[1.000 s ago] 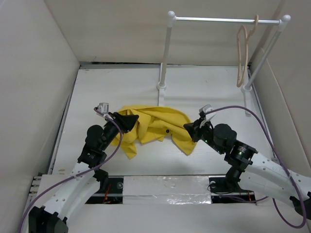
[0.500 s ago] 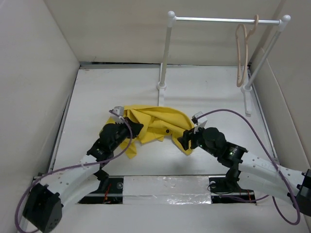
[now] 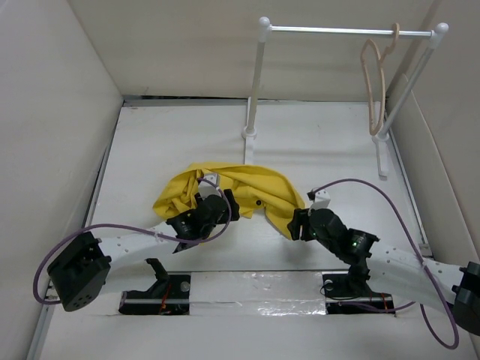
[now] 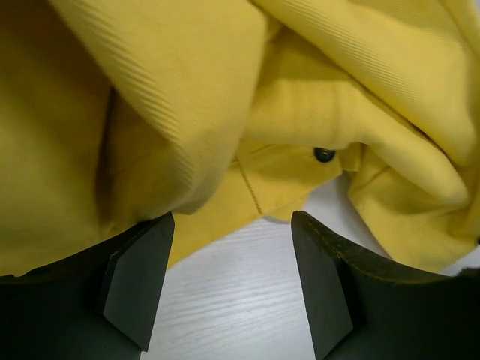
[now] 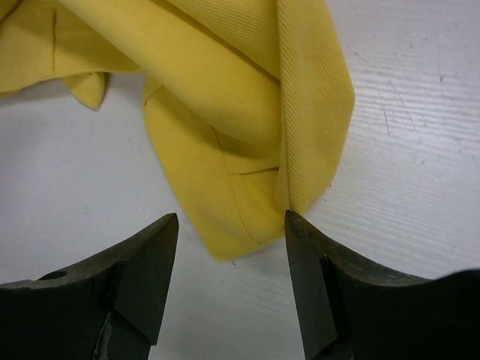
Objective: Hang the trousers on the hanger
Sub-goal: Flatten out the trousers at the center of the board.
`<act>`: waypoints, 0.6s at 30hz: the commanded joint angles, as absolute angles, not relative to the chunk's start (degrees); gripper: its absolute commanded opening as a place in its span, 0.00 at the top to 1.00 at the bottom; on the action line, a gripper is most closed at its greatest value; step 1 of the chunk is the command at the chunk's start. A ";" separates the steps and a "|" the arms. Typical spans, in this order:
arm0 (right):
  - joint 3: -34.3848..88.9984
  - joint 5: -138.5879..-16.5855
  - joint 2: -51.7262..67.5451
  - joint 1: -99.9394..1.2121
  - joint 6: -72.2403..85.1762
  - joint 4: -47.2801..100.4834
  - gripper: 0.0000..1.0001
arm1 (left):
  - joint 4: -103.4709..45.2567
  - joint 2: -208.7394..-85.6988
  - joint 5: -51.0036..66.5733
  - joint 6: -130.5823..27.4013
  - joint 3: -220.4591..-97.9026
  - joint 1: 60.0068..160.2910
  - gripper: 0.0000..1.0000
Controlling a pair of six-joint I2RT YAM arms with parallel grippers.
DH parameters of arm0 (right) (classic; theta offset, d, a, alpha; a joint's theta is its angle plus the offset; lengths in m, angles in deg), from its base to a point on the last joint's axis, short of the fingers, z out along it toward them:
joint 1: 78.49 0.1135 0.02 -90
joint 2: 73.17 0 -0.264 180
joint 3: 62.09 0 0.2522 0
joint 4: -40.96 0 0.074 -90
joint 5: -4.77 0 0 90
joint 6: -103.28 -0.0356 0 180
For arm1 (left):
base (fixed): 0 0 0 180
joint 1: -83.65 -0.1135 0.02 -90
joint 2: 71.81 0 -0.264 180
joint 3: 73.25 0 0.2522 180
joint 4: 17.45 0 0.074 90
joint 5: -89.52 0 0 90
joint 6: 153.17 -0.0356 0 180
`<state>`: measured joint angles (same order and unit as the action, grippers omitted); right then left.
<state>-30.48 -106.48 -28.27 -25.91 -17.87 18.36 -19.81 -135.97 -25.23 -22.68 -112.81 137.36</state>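
Yellow trousers (image 3: pixel 247 191) lie crumpled on table (image 3: pixel 172 142) (hanger (image 3: pixel 382 90) hooked on rack (image 3: pixel 330 31)).

Lab test cell: white board walls (image 3: pixel 52 112) round table (image 3: pixel 172 142), robot arms (image 3: pixel 135 244) bolted on w/ cables (image 3: pixel 360 182), small rack (image 3: pixel 345 31).

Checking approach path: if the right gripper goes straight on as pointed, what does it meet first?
Likely the trousers: a folded corner lies just ahead of the open right gripper, though depth is unclear.

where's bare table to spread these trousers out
Bare table lies between the left wall and the trousers, and between the rack posts at the back. Crowded at centre front, where the left gripper and right gripper sit at the cloth.
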 commanded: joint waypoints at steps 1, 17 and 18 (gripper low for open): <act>-31.36 -108.52 -30.02 -26.11 -22.40 19.46 0.34 | -22.33 -137.20 -25.44 -19.32 -112.86 134.89 0.38; -32.15 -108.26 -27.02 -26.11 -24.60 20.33 0.24 | -31.03 -140.73 -26.84 -9.74 -112.06 135.23 0.44; -32.59 -107.99 -27.64 -26.11 -25.03 20.60 0.24 | -32.51 -140.28 -27.28 -8.43 -111.89 135.24 0.44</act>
